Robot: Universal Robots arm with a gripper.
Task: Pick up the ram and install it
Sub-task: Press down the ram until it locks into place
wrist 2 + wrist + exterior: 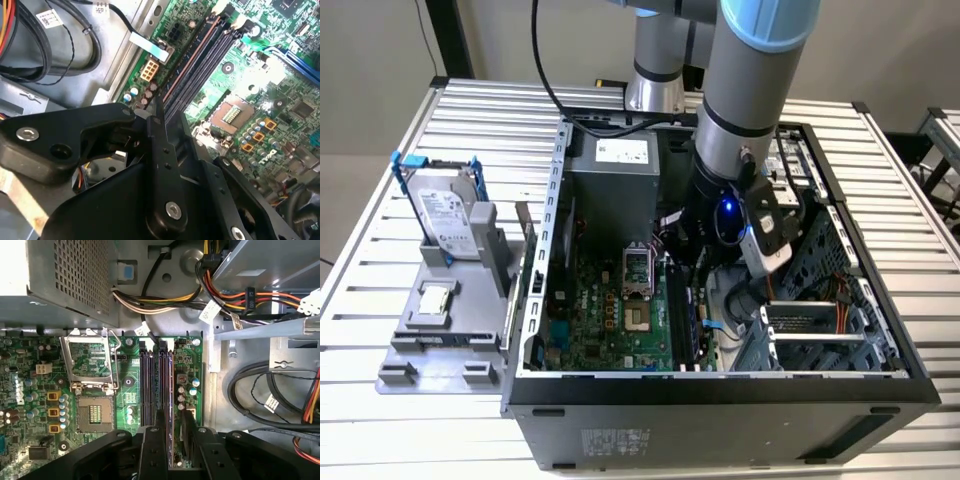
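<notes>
The ram (pixel 171 385) is a long thin stick standing on edge in the black memory slot nearest the motherboard's (pixel 132 390) edge; its brownish top edge (pixel 192 57) runs along the slots. My gripper (pixel 173 421) is down inside the open computer case (pixel 535 300) and straddles one end of the stick. One black finger (pixel 160 430) lies against the ram; a narrow gap shows between the stick and the other finger (pixel 189 430), so the gripper stands open. In the exterior view the gripper (pixel 705 290) hangs over the slots beside the green board.
The empty processor socket (pixel 92 385) lies beside the slots, the grey power supply (pixel 70 275) beyond it. Bundled cables (pixel 240 300) and a drive cage (pixel 820 330) crowd the other side. Outside the case, a grey fixture (pixel 470 340) holds a blue-clipped hard drive (pixel 450 215) and a small square chip (pixel 435 300).
</notes>
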